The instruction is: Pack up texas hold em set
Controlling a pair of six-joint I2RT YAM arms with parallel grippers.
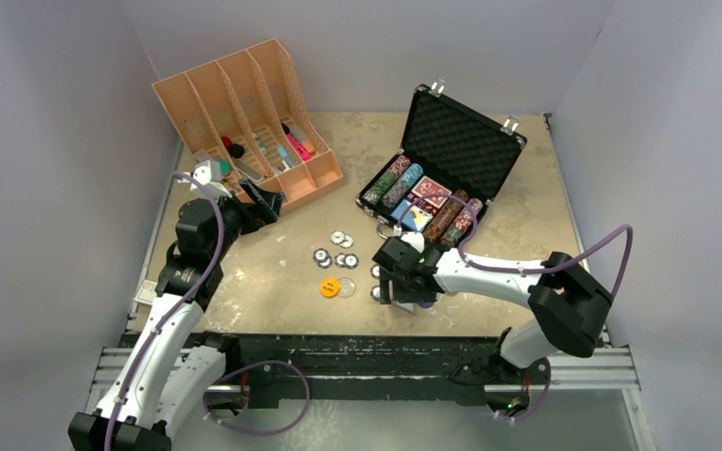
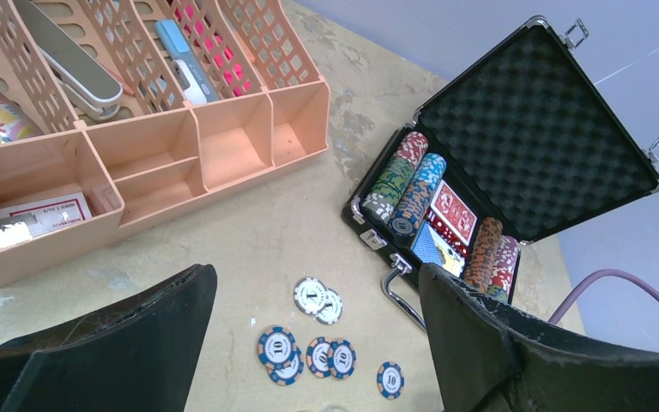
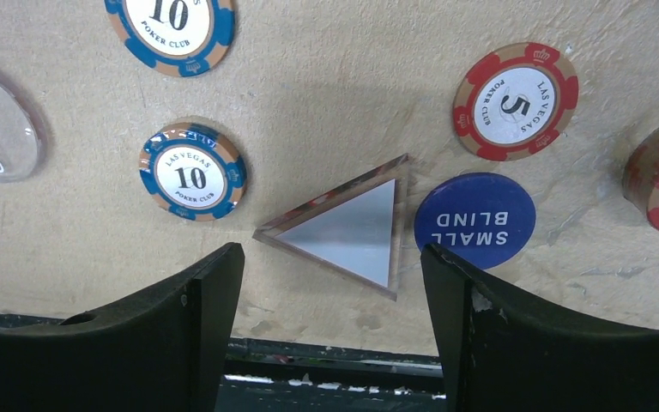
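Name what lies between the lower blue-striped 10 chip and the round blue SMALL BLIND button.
A clear triangular piece with a silvery face; right wrist view.

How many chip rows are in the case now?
4. In the case, the green-red row and blue row lie at the left end, the brown row and red row at the right, card decks between. None seems hidden.

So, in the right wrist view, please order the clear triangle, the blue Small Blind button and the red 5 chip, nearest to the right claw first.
1. Clear triangle: under the open right claw.
2. Small Blind button: just right of it.
3. Red 5 chip: farther, upper right.
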